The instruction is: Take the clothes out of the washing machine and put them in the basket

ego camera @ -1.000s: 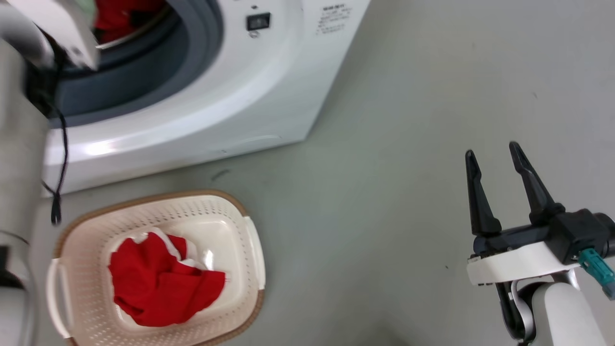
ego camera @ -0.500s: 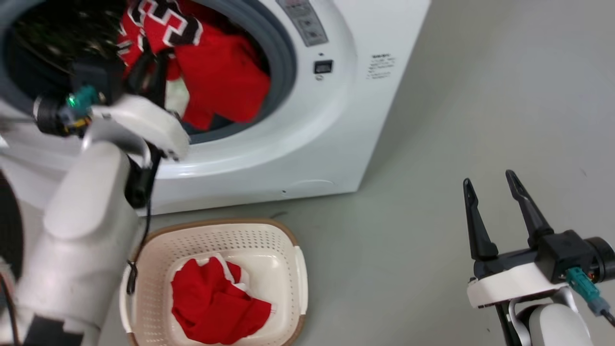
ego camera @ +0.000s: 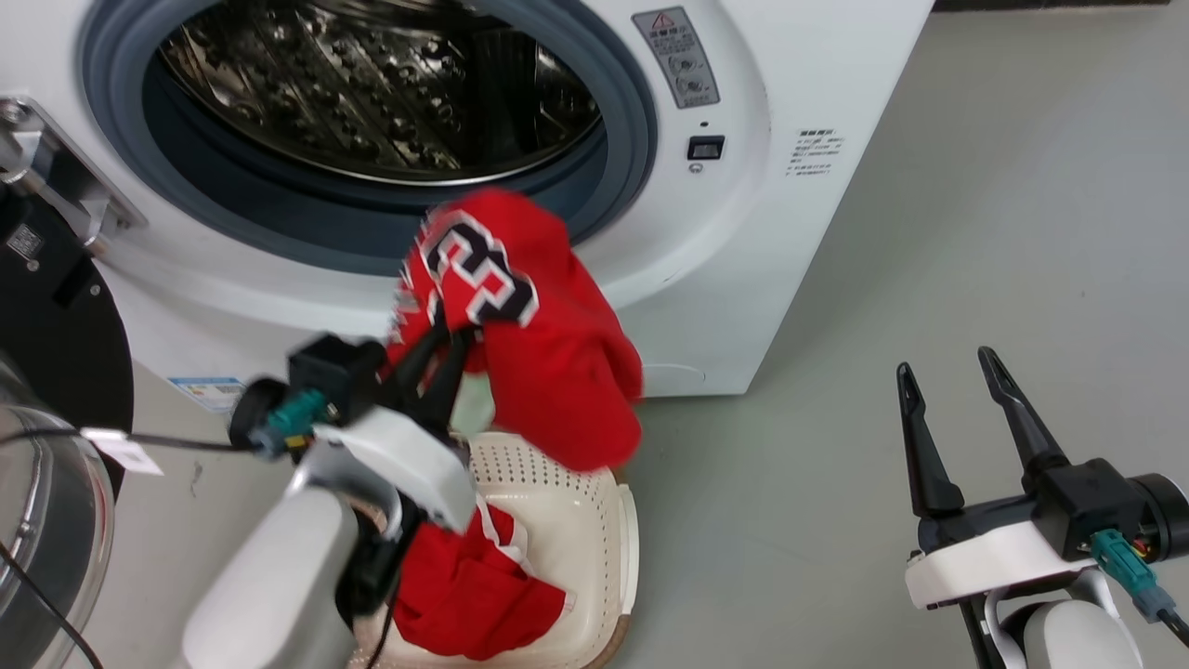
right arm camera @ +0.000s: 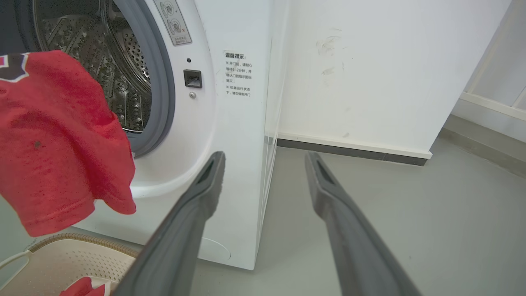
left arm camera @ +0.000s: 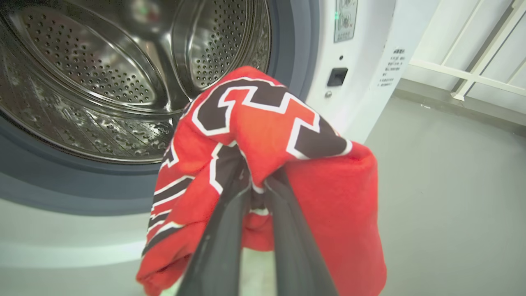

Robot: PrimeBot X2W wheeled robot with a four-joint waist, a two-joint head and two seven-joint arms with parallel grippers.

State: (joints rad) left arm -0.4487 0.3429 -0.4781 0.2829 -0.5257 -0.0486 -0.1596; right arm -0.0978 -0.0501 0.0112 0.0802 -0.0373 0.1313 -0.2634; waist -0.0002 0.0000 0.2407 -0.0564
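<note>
Two red garments: one jersey (ego camera: pixel 543 362) numbered 23, pinched in the left gripper (ego camera: pixel 444 342) and hanging just above the single basket (ego camera: pixel 599 520), and one garment (ego camera: pixel 474 595) lying inside it. One washing machine (ego camera: pixel 743 232) stands open on a grey floor (ego camera: pixel 975 232) by a white wall (right arm camera: pixel 349 74). The right gripper (ego camera: pixel 946 364) hovers low to the side, fingers spread, holding nothing.

Red number jersey (ego camera: pixel 557 372) hangs over cream basket (ego camera: pixel 581 511) holding red garment (ego camera: pixel 474 595); washing machine (ego camera: pixel 743 260) open.
</note>
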